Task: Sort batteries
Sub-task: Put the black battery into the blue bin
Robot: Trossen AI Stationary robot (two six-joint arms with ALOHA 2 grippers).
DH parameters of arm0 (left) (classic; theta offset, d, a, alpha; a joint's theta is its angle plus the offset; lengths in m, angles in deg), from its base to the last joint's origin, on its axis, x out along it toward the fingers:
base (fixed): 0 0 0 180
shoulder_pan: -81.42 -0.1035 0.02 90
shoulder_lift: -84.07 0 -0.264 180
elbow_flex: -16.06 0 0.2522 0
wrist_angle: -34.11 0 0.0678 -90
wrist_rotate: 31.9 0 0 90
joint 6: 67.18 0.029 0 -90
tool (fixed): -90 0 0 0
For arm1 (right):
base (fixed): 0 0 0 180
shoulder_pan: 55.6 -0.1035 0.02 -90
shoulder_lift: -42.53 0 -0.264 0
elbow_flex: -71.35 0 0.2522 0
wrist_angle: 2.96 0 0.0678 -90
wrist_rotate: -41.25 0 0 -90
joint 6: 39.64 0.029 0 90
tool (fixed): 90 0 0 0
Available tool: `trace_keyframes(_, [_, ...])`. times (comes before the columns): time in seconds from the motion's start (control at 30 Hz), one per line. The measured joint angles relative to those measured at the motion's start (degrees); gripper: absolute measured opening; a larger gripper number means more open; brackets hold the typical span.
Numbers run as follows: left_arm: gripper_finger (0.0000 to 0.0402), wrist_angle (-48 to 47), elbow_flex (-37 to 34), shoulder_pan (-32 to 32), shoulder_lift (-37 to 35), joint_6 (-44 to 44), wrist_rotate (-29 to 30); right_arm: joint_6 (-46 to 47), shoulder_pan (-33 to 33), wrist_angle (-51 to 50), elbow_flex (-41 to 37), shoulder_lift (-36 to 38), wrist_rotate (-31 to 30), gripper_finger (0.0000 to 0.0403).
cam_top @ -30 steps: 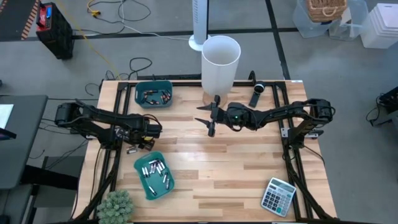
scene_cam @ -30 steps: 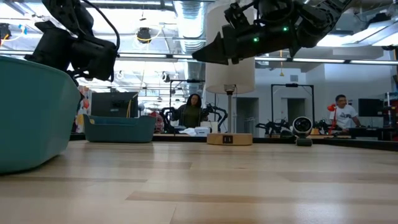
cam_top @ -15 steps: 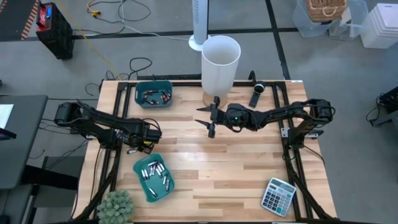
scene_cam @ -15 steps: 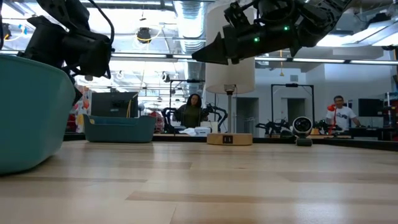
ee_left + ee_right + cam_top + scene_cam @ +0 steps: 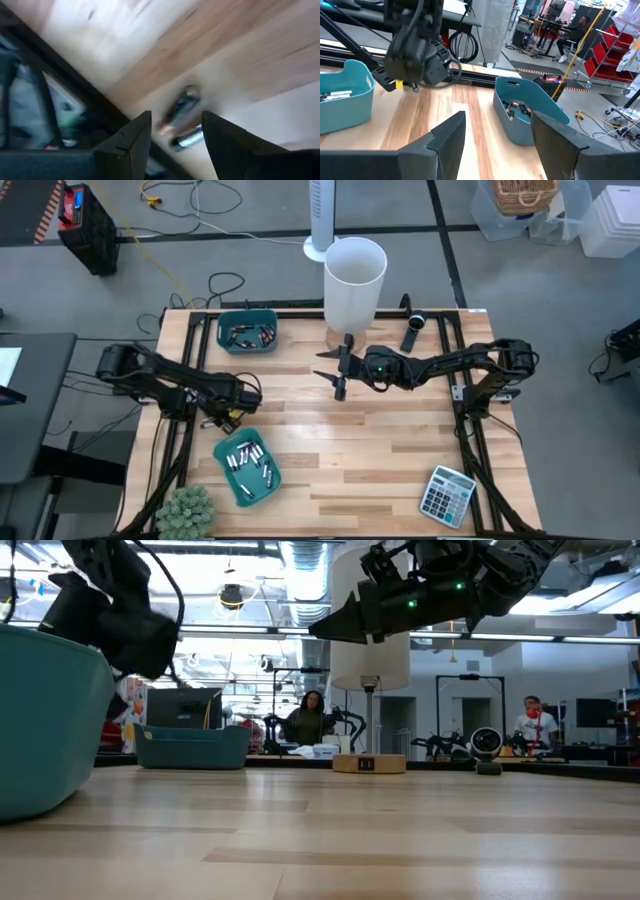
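From above I see my left tool (image 5: 226,417) at the desk's (image 5: 380,445) left edge, between 2 teal bins (image 5: 247,331) of batteries (image 5: 250,462). My right tool (image 5: 335,373) hovers mid-desk, fingers apart, near a white cylinder (image 5: 354,282). A calculator (image 5: 447,495) sits front right.
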Motion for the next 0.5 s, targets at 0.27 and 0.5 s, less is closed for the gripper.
trace_keyframes(0.27, [0.0169, -0.5, -0.1, 0.0, 8.7, 12.1, 0.4, 0.3, 0.0, 0.1, 0.0, 0.0, 0.0, 0.0239])
trace_keyframes(0.5, [0.0169, 2.2, 0.0, 0.0, 10.0, 14.5, 0.5, 0.3, 0.0, 0.1, 0.0, 0.0, 0.0, 0.0239])
